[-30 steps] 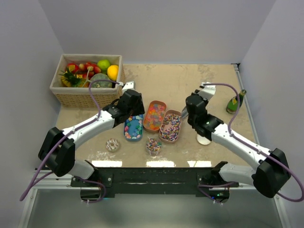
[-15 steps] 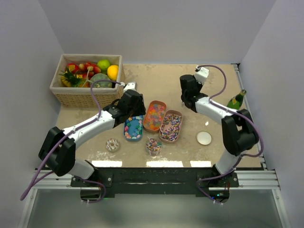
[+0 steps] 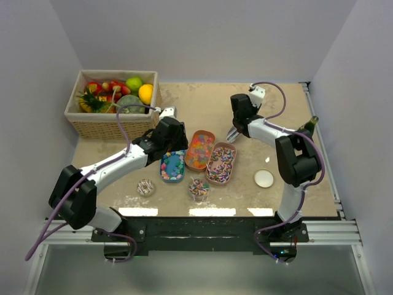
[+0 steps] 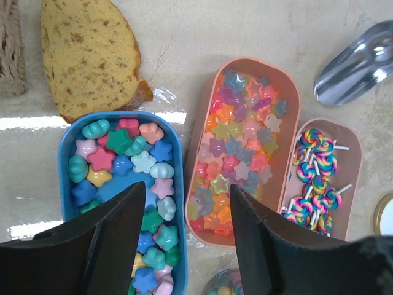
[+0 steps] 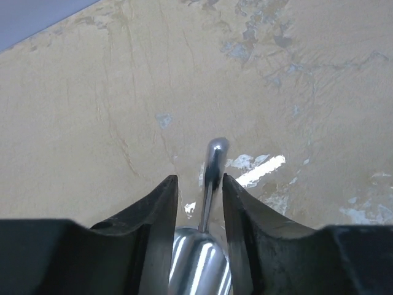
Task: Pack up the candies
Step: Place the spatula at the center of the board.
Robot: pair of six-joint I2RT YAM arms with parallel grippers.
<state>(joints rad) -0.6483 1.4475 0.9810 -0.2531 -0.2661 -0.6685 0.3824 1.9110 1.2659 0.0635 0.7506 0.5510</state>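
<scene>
1. My left gripper [image 4: 187,187] hangs partly open over the blue tray [image 4: 64,144], holding nothing.
2. The candies [image 4: 236,166] lie in three trays in the middle of the top view. A few more sit in a small cup [image 3: 198,188] below them.
3. Right of the trays, my right gripper [image 5: 199,179] stands open around the scoop [image 5: 212,163] handle. I think scooping comes next, so I must close on the handle first.

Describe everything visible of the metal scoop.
The scoop is shiny silver metal: a rounded hollow bowl and a slim handle with a rounded tip. It appears to lie on the beige marbled table, close to the pink tray of swirled candies but apart from it. The right pincer straddles its handle, one finger each side; whether it grips cannot be told.
</scene>
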